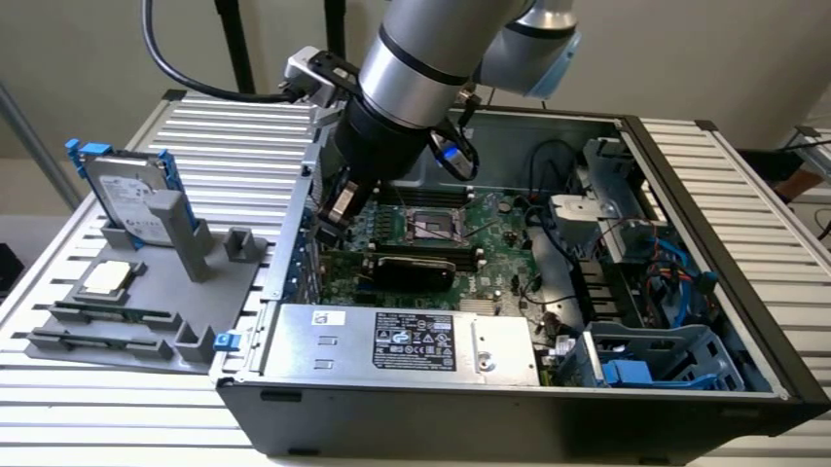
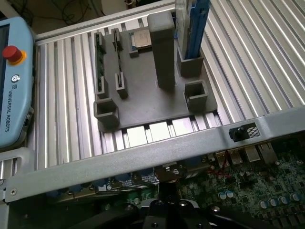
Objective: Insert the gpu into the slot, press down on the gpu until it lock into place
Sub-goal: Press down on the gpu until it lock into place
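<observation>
1. Nearest in the exterior view, the silver labelled power-supply box (image 1: 403,342) lies along the front wall of the open computer case (image 1: 520,418), with a blue-grey drive cage (image 1: 649,358) at the exterior view's right.
2. Just behind the power supply, the gpu (image 1: 405,265) stands on edge on the green motherboard (image 1: 500,255), a black card seated low among the board's parts; the slot beneath it is hidden by the card.
3. Just beyond the card, toward the exterior view's left, the jaws of the gripper (image 1: 341,206) are closed, reaching down inside the case by its rear wall; they pinch nothing.
4. Black cables (image 1: 552,268) trail across the board on the exterior view's right of the card, and the arm's own cable (image 1: 169,58) loops over the case's far corner.
5. Outside the case, on the ribbed counter (image 1: 247,136), a grey fixture tray (image 1: 143,311) carries an upright hard drive (image 1: 124,190) in blue rails and a processor chip (image 1: 107,279).
6. The wrist view adds the case's metal edge rail (image 2: 143,160) crossing in front of the same tray (image 2: 143,102), and beyond it a teach pendant (image 2: 14,86) with a red button lying on the counter.
</observation>
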`<action>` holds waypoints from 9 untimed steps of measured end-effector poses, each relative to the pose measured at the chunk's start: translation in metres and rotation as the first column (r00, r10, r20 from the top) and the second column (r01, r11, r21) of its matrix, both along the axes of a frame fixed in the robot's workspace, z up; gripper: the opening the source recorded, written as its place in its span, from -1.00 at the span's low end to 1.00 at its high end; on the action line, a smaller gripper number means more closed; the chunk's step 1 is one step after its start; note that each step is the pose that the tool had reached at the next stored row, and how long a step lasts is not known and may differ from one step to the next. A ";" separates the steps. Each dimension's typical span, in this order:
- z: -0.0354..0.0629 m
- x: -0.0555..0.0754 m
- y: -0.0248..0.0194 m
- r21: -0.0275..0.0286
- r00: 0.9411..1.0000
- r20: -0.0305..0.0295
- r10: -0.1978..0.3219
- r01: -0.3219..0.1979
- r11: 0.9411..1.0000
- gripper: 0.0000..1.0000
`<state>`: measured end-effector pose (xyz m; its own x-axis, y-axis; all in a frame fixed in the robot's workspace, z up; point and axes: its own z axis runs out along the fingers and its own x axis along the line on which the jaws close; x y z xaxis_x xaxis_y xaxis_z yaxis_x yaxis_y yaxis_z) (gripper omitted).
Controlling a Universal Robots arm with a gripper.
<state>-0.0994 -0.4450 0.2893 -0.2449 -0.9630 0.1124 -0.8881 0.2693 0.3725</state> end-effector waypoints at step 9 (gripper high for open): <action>-0.0002 0.000 0.0001 -0.002 1.000 0.008 -0.013 0.013 1.000 -0.79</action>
